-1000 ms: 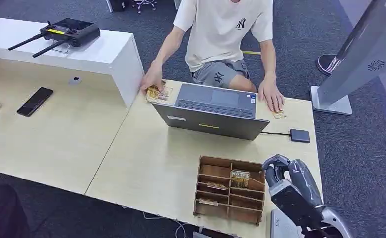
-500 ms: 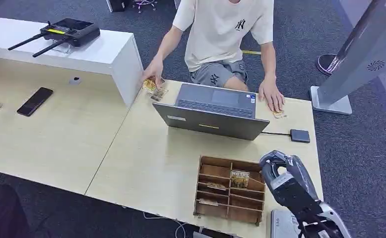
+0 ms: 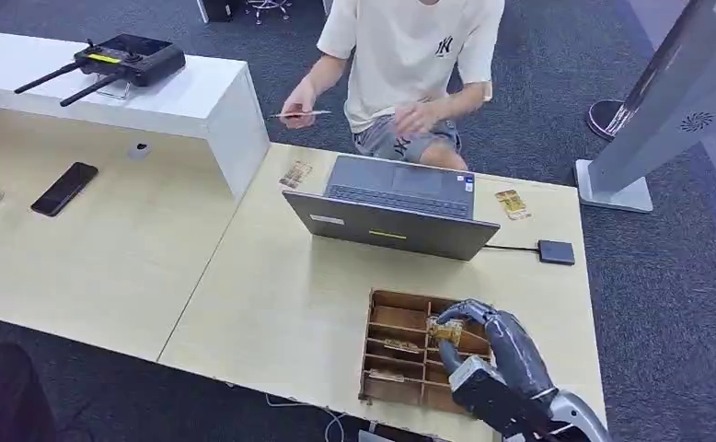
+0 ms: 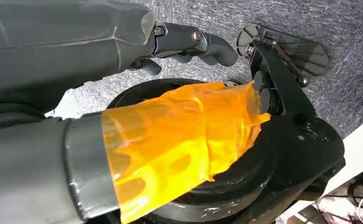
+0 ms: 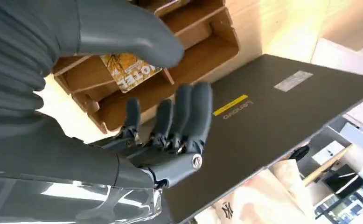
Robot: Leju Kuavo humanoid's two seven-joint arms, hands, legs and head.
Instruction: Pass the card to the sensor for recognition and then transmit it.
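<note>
R hand (image 3: 483, 336) hovers over the wooden card rack (image 3: 386, 348), fingers (image 5: 184, 109) spread w/ thumb apart, holding nothing yet; looks set up for a pinch on the card (image 3: 445, 331), which stands upright in a slot directly under the fingertips, prob. so its top edge is easy to grab. Contact w/ card: can't tell. Beyond the hand sits the laptop (image 3: 396, 207), then the small black sensor (image 3: 556, 251) just to its right. L hand (image 4: 184, 42) hangs low, fingers loosely curled, empty.

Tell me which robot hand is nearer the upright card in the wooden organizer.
Right. The right hand reaches over the wooden organizer, its fingers spread at the upright card. The left hand hangs off the desk over the carpet.
</note>
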